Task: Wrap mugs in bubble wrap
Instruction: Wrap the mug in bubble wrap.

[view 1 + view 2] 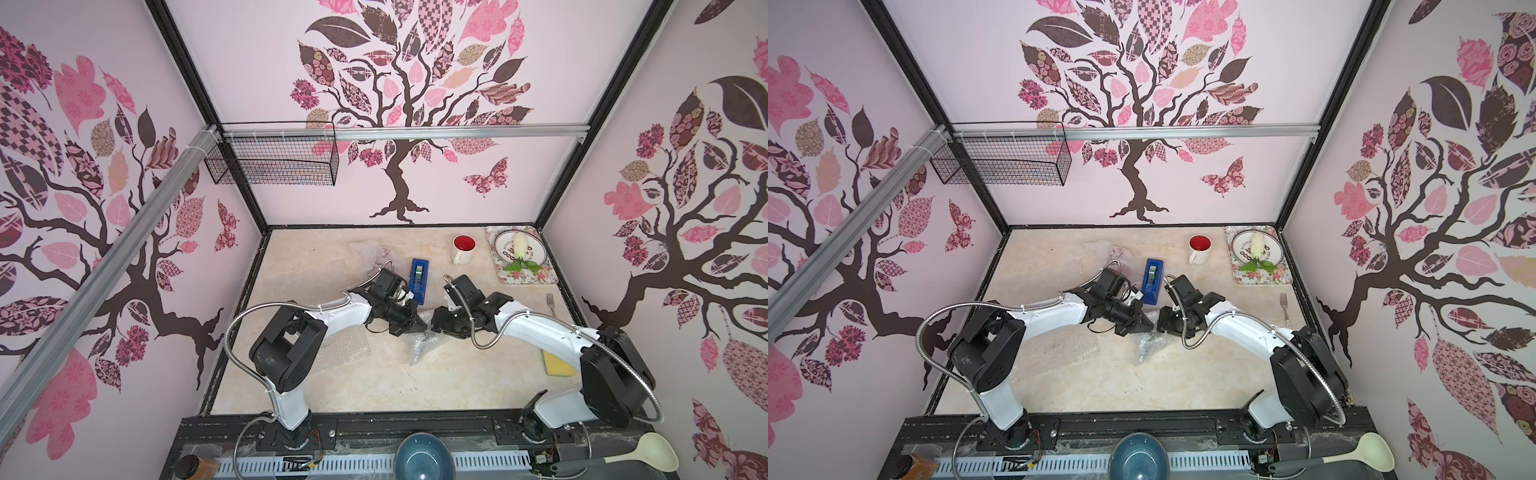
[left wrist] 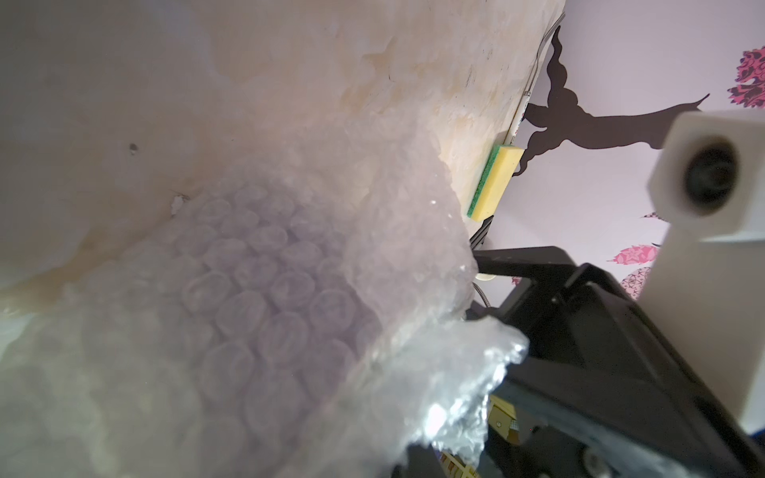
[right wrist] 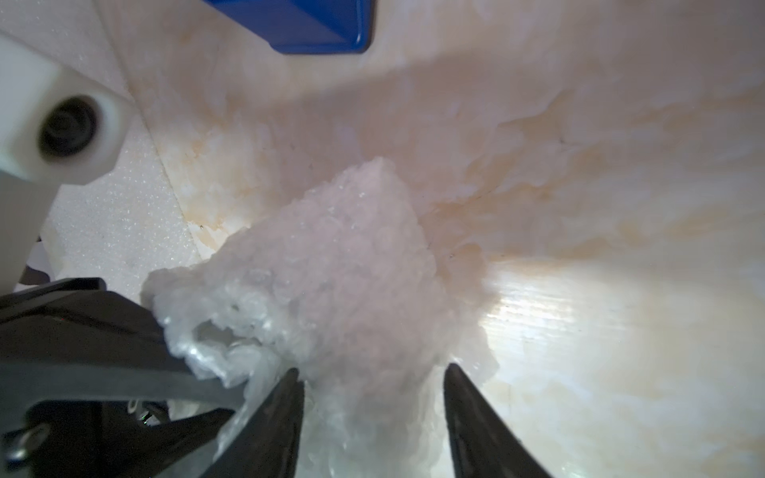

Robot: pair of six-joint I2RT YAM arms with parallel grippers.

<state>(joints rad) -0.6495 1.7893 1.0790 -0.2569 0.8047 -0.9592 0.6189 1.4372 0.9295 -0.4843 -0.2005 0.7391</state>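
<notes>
Top views showed the left gripper (image 1: 421, 325) clamped on crumpled bubble wrap (image 1: 424, 347) at mid-table, with the right gripper (image 1: 434, 322) just beside it. The white mug (image 1: 464, 248) stood unwrapped, well apart at the far side.

Left wrist view was filled by bubble wrap with a lavender tint behind it. Whether a mug sat inside could not be told.

Right wrist view showed the right jaws apart, astride the bubble wrap. Judging by this, the right gripper would do best to close on a loose flap before the left released.

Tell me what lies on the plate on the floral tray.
A white flower with green leaves lies across the plate, hiding its middle and part of its lettering.
</notes>
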